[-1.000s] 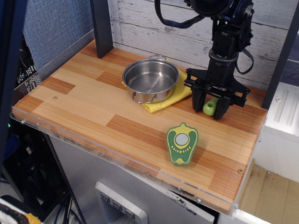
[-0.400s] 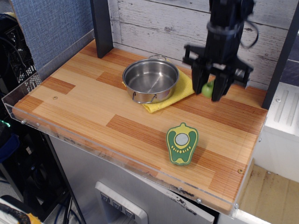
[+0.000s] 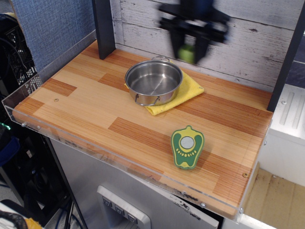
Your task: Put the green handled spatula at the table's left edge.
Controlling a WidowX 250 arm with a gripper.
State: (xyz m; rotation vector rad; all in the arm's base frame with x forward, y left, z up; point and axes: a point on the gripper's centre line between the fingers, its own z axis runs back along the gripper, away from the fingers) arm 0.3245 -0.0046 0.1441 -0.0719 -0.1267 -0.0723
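My gripper [image 3: 188, 47] is blurred with motion, high above the back of the wooden table [image 3: 86, 102], just behind the pot. It is shut on the green handled spatula [image 3: 187, 53]; only the lime-green handle shows between the dark fingers [image 3: 175, 43], and the grey blade is hidden. The table's left edge with its clear rim [image 3: 14, 102] lies far to the left of the gripper.
A steel pot [image 3: 153, 82] sits on a yellow cloth [image 3: 186, 90] at the back middle. A flat green-and-yellow pepper toy [image 3: 187, 146] lies near the front right. A dark post [image 3: 103, 28] stands at the back left.
The gripper has lifted the spatula off the table at the back right and carried it up and to the left, now above and behind the pot.
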